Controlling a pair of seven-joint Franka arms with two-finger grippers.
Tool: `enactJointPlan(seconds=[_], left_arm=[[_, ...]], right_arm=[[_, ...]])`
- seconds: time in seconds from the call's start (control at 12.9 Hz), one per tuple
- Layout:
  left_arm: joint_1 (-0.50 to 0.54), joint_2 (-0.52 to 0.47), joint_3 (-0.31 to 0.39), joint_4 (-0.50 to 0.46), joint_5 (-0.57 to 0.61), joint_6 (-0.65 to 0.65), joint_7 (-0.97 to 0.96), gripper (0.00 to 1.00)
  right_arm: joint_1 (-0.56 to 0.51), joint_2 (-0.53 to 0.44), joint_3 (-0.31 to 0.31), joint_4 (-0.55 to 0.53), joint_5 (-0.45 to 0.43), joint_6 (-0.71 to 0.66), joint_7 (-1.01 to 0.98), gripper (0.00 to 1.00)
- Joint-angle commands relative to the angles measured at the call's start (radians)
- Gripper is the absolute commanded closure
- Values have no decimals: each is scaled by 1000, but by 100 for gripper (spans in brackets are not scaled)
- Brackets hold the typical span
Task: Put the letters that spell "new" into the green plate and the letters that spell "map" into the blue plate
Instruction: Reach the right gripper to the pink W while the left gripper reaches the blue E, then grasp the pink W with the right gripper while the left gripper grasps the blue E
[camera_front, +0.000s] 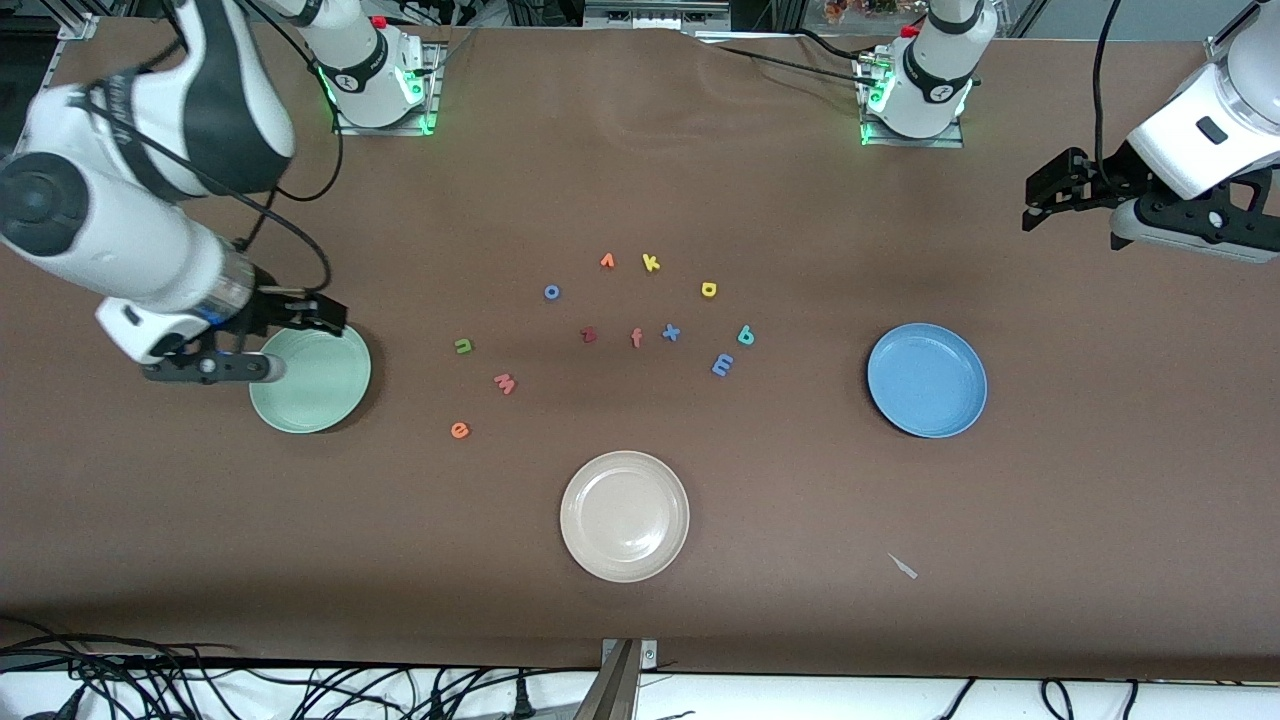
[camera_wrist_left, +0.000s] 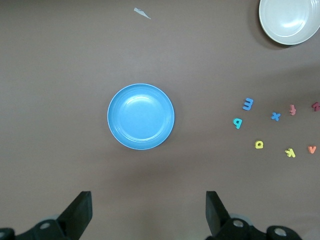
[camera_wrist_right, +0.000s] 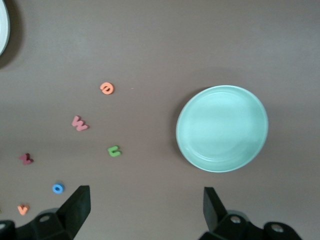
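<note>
The green plate (camera_front: 310, 380) (camera_wrist_right: 222, 128) lies toward the right arm's end of the table, the blue plate (camera_front: 927, 380) (camera_wrist_left: 141, 116) toward the left arm's end. Between them lie the green n (camera_front: 463, 346) (camera_wrist_right: 114, 150), pink w (camera_front: 505, 383) (camera_wrist_right: 79, 123) and orange e (camera_front: 459, 430) (camera_wrist_right: 106, 88). Closer to the blue plate lie the blue m (camera_front: 722, 365) (camera_wrist_left: 248, 104), yellow a (camera_front: 709, 290) (camera_wrist_left: 259, 144) and teal p (camera_front: 746, 335) (camera_wrist_left: 237, 122). My right gripper (camera_front: 318, 315) (camera_wrist_right: 146, 207) hangs open and empty over the green plate's rim. My left gripper (camera_front: 1045, 190) (camera_wrist_left: 149, 210) hangs open and empty over bare table.
Other letters lie among them: blue o (camera_front: 551, 292), orange v (camera_front: 607, 261), yellow k (camera_front: 651, 263), blue x (camera_front: 671, 332), pink f (camera_front: 636, 338), dark red z (camera_front: 588, 335). A beige plate (camera_front: 625, 516) sits nearer the camera. A paper scrap (camera_front: 903, 566) lies near the blue plate.
</note>
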Motion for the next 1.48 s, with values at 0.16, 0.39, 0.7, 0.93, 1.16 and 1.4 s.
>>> enactJointPlan(seconds=[0.16, 0.39, 0.7, 0.93, 1.16, 1.4], left_arm=[[-5, 31, -4, 34, 19, -15, 11, 0], [-8, 62, -4, 37, 16, -7, 11, 0], [-33, 152, -7, 80, 27, -7, 16, 0], [-53, 259, -5, 98, 28, -1, 24, 0], [-115, 359, -4, 111, 28, 145, 13, 0], [-209, 477, -4, 143, 18, 180, -22, 0]], right_arm=[[58, 84, -3, -5, 58, 97, 57, 0], [101, 159, 4, -5, 63, 195, 47, 0], [111, 243, 31, -44, 60, 364, -117, 0], [153, 322, 40, -46, 57, 436, -208, 0], [197, 380, 40, -48, 46, 471, -214, 0], [213, 391, 39, -105, 43, 538, -319, 0]])
